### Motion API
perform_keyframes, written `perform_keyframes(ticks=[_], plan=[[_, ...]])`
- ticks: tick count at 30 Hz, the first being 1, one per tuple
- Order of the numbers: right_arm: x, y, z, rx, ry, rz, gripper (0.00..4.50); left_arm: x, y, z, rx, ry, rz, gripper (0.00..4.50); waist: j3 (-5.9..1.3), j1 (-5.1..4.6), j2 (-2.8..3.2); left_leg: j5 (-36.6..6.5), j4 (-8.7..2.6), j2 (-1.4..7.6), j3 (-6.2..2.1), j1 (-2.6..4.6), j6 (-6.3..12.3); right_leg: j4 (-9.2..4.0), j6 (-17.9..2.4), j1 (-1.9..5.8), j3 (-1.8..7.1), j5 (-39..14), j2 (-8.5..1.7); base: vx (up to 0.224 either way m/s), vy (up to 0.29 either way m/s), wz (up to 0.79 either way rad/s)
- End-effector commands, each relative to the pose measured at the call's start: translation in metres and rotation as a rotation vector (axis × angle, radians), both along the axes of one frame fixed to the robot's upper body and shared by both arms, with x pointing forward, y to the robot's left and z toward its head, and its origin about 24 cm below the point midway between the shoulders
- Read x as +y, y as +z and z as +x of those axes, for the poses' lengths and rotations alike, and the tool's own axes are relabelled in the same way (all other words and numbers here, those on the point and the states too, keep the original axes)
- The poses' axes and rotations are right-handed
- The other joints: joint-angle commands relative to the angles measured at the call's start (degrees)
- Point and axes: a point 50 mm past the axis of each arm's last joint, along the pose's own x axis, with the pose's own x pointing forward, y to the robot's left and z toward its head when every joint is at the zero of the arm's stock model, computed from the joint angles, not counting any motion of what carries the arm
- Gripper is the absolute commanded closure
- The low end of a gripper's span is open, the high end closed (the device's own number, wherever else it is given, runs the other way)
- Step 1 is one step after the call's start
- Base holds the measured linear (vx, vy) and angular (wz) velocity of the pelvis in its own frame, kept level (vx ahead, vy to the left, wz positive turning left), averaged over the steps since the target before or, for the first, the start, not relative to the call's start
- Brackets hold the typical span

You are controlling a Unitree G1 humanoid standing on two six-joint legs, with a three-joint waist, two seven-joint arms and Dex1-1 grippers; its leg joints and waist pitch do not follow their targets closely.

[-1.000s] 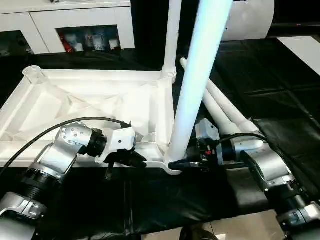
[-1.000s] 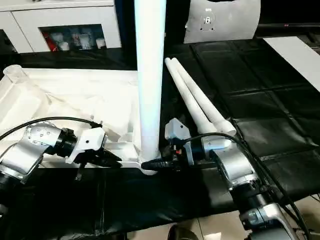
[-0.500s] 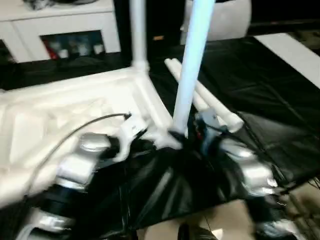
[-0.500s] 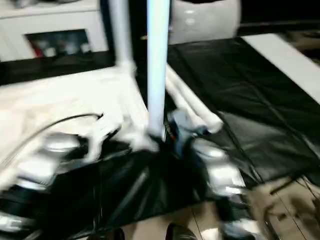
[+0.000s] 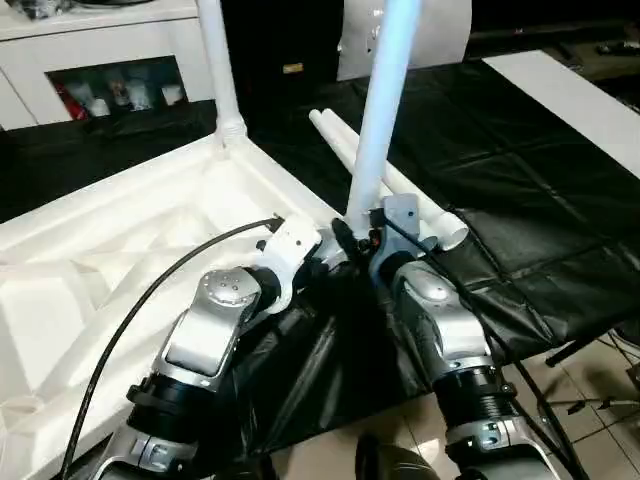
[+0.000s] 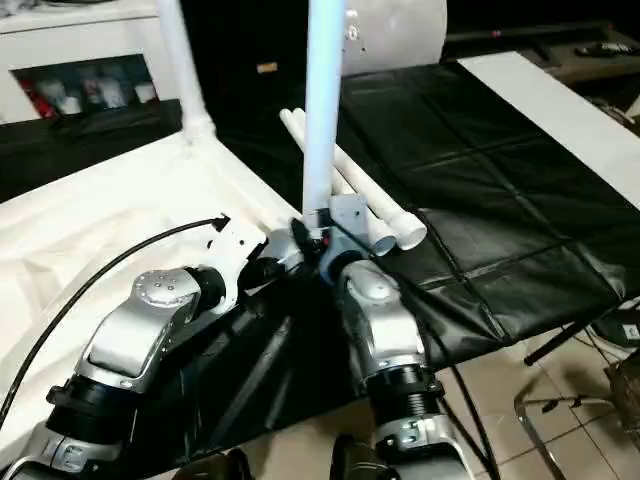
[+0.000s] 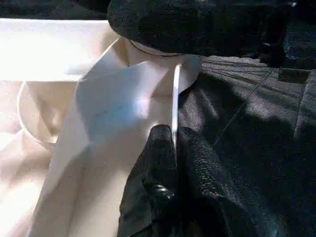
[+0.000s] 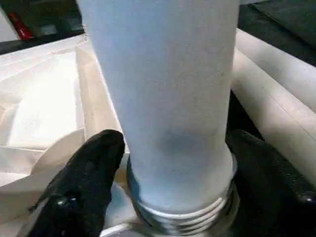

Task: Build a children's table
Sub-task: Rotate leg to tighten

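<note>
Upside-down white tabletop (image 5: 130,230) across the left half of the head views, ribbed underside up, lying on black sheeting (image 5: 520,170). One leg (image 5: 218,70) standing upright at the far corner, upper left of centre; a second leg (image 5: 385,100) upright at the near corner, centre of frame. Two more legs (image 5: 385,180) lying side by side on the sheeting, just right of centre.

Left gripper (image 7: 170,163) pinched tight on the thin edge of the tabletop near that corner socket, seen plainly in the left wrist view (from the head views, hidden behind its own white housing).

Right gripper (image 8: 173,163) with black fingers (image 8: 81,177) spread wide either side of the upright leg's base, just above the threaded collar (image 8: 182,215); touching or only near, hard to tell, since the leg fills the gap almost fully. From above, merely a silver forearm (image 5: 440,330) ending at the foot of that leg.

White cabinet (image 5: 110,50) with shelved items in the upper left; a white panel (image 5: 440,35) behind the leg at the top.
</note>
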Motion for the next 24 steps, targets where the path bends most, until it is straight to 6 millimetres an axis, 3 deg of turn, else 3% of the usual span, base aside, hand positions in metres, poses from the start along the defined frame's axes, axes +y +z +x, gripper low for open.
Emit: perform_keyframes(ticks=[1, 3, 4, 6, 7, 9, 10, 11, 12, 13, 15, 16, 18, 20, 24], plan=[[0.024, -0.012, -0.014, 0.040, 0.163, 0.015, 0.69, -0.009, 0.012, -0.001, -0.064, -0.042, -0.023, 4.50, -2.80, 0.03, 0.31, -34.3, -5.44, 4.76, -3.76, 1.41, -2.21, -4.94, -2.0, 1.04, 3.46, -35.5, -5.77, 0.000, 0.000, 0.00], [0.014, -0.007, -0.013, 0.001, 0.183, 0.011, 0.50, -0.005, 0.011, -0.002, -0.059, -0.064, -0.019, 4.50, -3.04, 0.20, 0.15, -32.5, -5.41, 4.82, -3.61, 1.29, -2.23, -4.50, -3.5, 1.03, 4.02, -32.7, -5.90, 0.000, 0.000, 0.00], [0.014, -0.007, -0.013, 0.001, 0.183, 0.011, 0.37, -0.005, 0.011, -0.002, -0.059, -0.064, -0.019, 4.50, -3.27, 0.55, 0.13, -29.6, -5.36, 4.88, -3.43, 1.00, -1.90, -4.10, -4.7, 1.24, 4.49, -29.8, -5.99, 0.000, 0.000, 0.00], [-0.005, 0.002, -0.018, -0.064, 0.275, -0.017, 0.21, 0.004, 0.009, -0.006, -0.042, -0.119, -0.014, 4.50, -3.76, 1.01, 0.04, -23.9, -5.22, 5.08, -3.02, 0.45, -0.97, -3.24, -6.9, 1.67, 5.06, -23.1, -5.91, 0.030, -0.003, 0.02], [-0.008, 0.003, -0.019, -0.073, 0.299, -0.026, 0.13, 0.006, 0.008, -0.007, -0.037, -0.126, -0.011, 4.50, -4.19, 1.30, -0.28, -18.8, -4.96, 5.10, -2.49, 0.09, 0.43, -2.46, -8.5, 1.94, 5.49, -17.3, -5.74, 0.060, -0.010, 0.02], [-0.019, 0.005, -0.022, -0.097, 0.353, -0.065, 0.05, 0.011, 0.006, -0.008, -0.036, -0.141, -0.003, 4.50, -4.73, 1.67, -0.42, -12.5, -4.43, 4.95, -1.93, -0.39, 2.70, -1.24, -11.6, 1.97, 6.04, -11.1, -5.41, 0.034, -0.011, 0.00], [-0.021, 0.006, -0.023, -0.104, 0.364, -0.074, 0.05, 0.012, 0.006, -0.009, -0.037, -0.145, -0.002, 4.50, -4.84, 1.96, -0.66, -12.7, -4.07, 5.04, -1.50, 0.18, 3.73, -1.21, -12.7, 1.31, 6.31, -12.7, -5.13, 0.075, -0.037, 0.05], [-0.029, 0.007, -0.026, -0.113, 0.411, -0.106, 0.05, 0.015, 0.005, -0.010, -0.033, -0.167, 0.004, 4.50, -4.79, 2.04, -0.69, -12.7, -3.76, 4.79, -1.23, 0.23, 3.94, -1.21, -13.2, 1.10, 6.52, -13.4, -5.11, 0.075, -0.037, 0.05], [-0.044, 0.010, -0.030, -0.123, 0.492, -0.162, 0.05, 0.022, 0.003, -0.012, -0.022, -0.205, 0.017, 4.50, -5.22, 2.30, -0.73, -9.9, -3.40, 4.55, -1.18, -0.26, 4.83, -0.59, -14.2, 1.84, 6.59, -11.0, -5.23, 0.073, -0.050, 0.03], [-0.044, 0.010, -0.030, -0.123, 0.494, -0.164, 0.05, 0.022, 0.003, -0.012, -0.022, -0.206, 0.017, 4.50, -5.82, 2.93, -0.73, -5.6, -2.90, 4.43, -0.99, -0.17, 6.54, 0.04, -14.6, 2.16, 6.52, -6.0, -5.02, 0.063, -0.052, -0.01], [-0.055, 0.013, -0.033, -0.126, 0.564, -0.207, 0.05, 0.028, 0.002, -0.015, -0.011, -0.256, 0.029, 4.50, -5.79, 3.34, -0.90, -1.8, -2.34, 4.11, -0.70, -0.60, 9.32, 0.86, -16.1, 2.06, 6.63, 0.1, -4.78, 0.032, -0.026, -0.01], [-0.060, 0.014, -0.034, -0.131, 0.594, -0.237, 0.05, 0.031, 0.002, -0.017, -0.006, -0.290, 0.036, 4.50, -5.84, 3.55, -0.96, -1.7, -2.24, 4.11, -0.77, -0.60, 10.54, 1.00, -16.6, 2.17, 6.42, 0.3, -4.88, 0.000, 0.000, 0.00], [-0.067, 0.017, -0.034, -0.134, 0.639, -0.270, 0.05, 0.035, 0.001, -0.020, 0.009, -0.356, 0.045, 4.50, -5.90, 3.68, -0.90, -1.9, -2.20, 4.31, -0.81, -0.47, 10.72, 0.90, -16.4, 2.27, 6.23, -2.0, -4.75, 0.000, 0.000, 0.00], [-0.072, 0.019, -0.033, -0.134, 0.679, -0.276, 0.05, 0.040, -0.001, -0.024, 0.027, -0.419, 0.069, 4.50, -5.70, 3.77, -0.84, -3.2, -2.31, 4.50, -0.85, -0.34, 10.01, 0.57, -15.9, 2.18, 6.10, -5.7, -4.51, 0.000, 0.000, 0.00], [-0.074, 0.022, -0.033, -0.121, 0.767, -0.279, 0.05, 0.050, -0.003, -0.028, 0.060, -0.519, 0.106, 4.50, -5.32, 3.92, -0.77, -8.8, -2.70, 4.78, -1.00, 0.27, 6.55, -0.32, -13.8, 1.82, 6.05, -14.9, -4.31, 0.000, 0.000, 0.00]])
